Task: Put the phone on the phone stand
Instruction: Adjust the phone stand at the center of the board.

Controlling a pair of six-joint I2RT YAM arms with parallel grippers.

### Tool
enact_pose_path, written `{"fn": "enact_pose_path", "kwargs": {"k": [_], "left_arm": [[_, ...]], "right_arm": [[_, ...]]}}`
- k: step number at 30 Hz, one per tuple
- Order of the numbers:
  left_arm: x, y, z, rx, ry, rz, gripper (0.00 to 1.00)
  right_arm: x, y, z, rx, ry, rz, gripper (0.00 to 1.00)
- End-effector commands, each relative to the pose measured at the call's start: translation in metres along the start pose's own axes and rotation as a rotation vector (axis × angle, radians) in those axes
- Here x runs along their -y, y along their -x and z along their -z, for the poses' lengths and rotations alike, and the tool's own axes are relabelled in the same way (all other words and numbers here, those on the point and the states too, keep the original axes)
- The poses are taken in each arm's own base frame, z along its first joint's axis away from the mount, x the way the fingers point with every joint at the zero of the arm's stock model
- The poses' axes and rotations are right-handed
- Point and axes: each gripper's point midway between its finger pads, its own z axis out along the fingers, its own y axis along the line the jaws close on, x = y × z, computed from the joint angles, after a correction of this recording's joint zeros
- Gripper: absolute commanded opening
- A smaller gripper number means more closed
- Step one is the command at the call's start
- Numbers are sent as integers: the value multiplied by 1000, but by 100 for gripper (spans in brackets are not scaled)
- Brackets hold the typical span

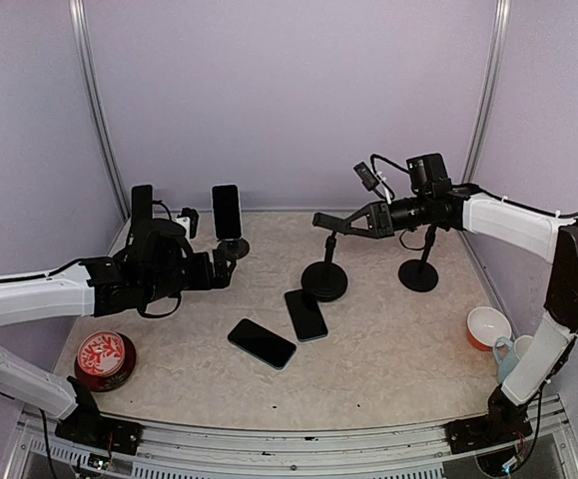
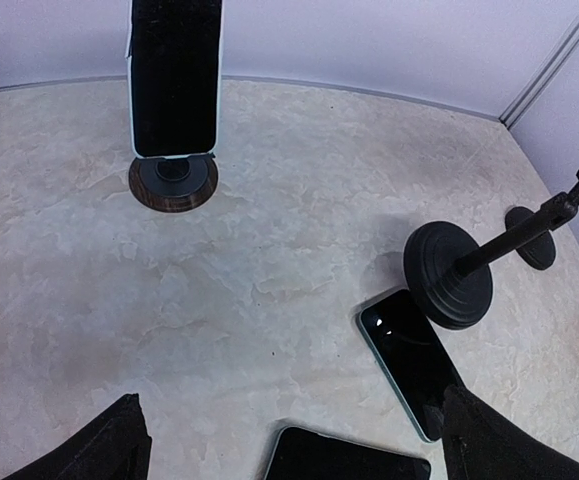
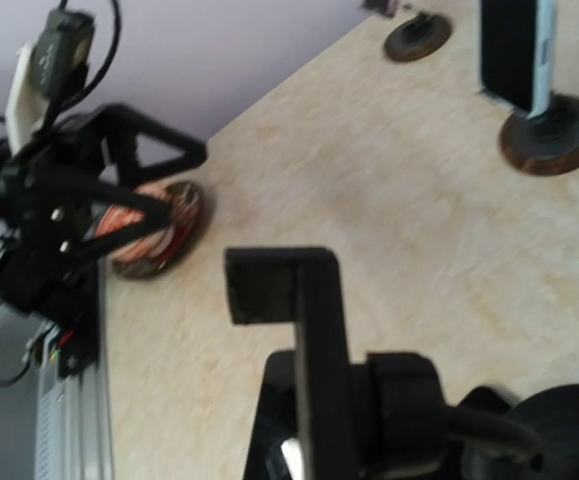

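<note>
— pale marbled tabletop (image 1: 388,359), lilac walls (image 1: 298,90) on three sides. where are the phones?

— two lie flat, screens up, around the middle. the near phone (image 1: 263,343) lies on its own. the far phone (image 1: 305,314) lies just beside the round base of the black stand (image 1: 324,280). neither is held.

— and the third one?

— an upright phone (image 1: 227,212) sits on a brown-based stand (image 1: 234,247) at the back left.

— the grippers?

— the left gripper (image 1: 227,269) hovers in front of the brown-based stand, fingers spread wide with nothing between them. its wrist view looks past both fingers at the far phone and one end of the near phone.

— and the right?

— the right gripper (image 1: 320,222) is up at the head of the black stand, fingers drawn close together. i cannot tell whether they pinch the cradle. the right wrist view is blurred and shows a black cradle close up.

— what else is around, anything in the way?

— a second black stand (image 1: 418,274) stands to the right of the first, under the right arm. a red tin (image 1: 104,357) sits front left, beside the left arm. an orange cup (image 1: 488,327) and a pale mug (image 1: 508,357) sit front right, well apart from the phones.
</note>
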Motion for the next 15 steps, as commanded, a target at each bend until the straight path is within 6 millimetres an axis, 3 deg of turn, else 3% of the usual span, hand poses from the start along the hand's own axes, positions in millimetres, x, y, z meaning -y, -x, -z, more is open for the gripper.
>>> {"fn": "enact_pose_path", "kwargs": {"k": [1, 15], "left_arm": [[6, 5, 4, 19, -25, 2, 99], [10, 7, -1, 12, -26, -18, 99]], "right_arm": [[-21, 11, 9, -4, 119, 104, 2], [-7, 11, 36, -7, 46, 156, 3]]}}
